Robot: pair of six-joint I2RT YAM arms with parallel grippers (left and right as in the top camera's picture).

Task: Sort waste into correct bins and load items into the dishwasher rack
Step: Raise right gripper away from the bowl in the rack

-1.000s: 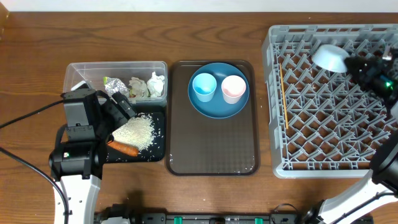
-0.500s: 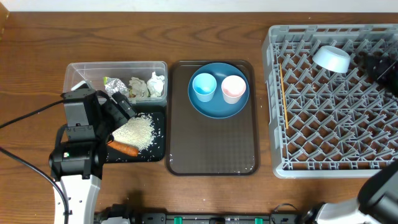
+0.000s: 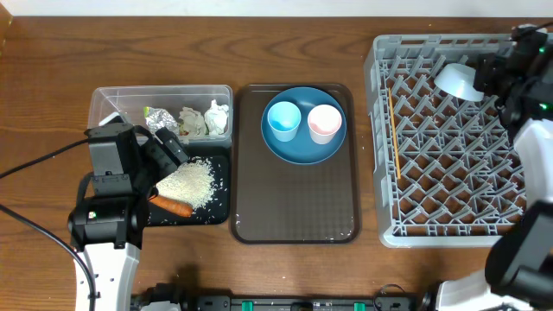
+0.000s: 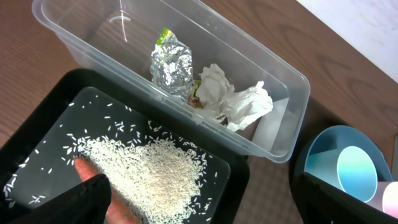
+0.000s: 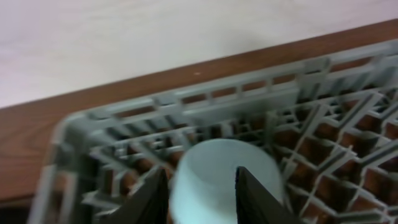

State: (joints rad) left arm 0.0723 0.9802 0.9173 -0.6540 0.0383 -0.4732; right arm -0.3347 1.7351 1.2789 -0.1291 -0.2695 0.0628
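Note:
A white bowl (image 3: pixel 456 79) lies upside down at the far edge of the grey dishwasher rack (image 3: pixel 432 233). My right gripper (image 3: pixel 486 73) hovers just right of it, open. In the right wrist view its jaws (image 5: pixel 202 199) stand apart in front of the bowl (image 5: pixel 217 168), not clamping it. Wooden chopsticks (image 3: pixel 394 138) lie along the rack's left side. My left gripper (image 3: pixel 173 149) is open over the black tray (image 3: pixel 220 203), which holds rice (image 3: pixel 187 183) and a carrot (image 3: pixel 171 206). The clear tub (image 3: pixel 104 99) holds foil (image 3: pixel 158 118) and tissue (image 3: pixel 216 117).
A brown serving tray (image 3: pixel 294 216) sits in the middle, between the bins and the rack. It carries a dark-blue plate (image 3: pixel 302 147) with a light-blue cup (image 3: pixel 283 119) and a pale-pink cup (image 3: pixel 324 123) standing on it.
My right gripper swung off to the right, then came back beside the bowl with its jaws wider apart. The bowl stays in the rack. The left arm has not moved.

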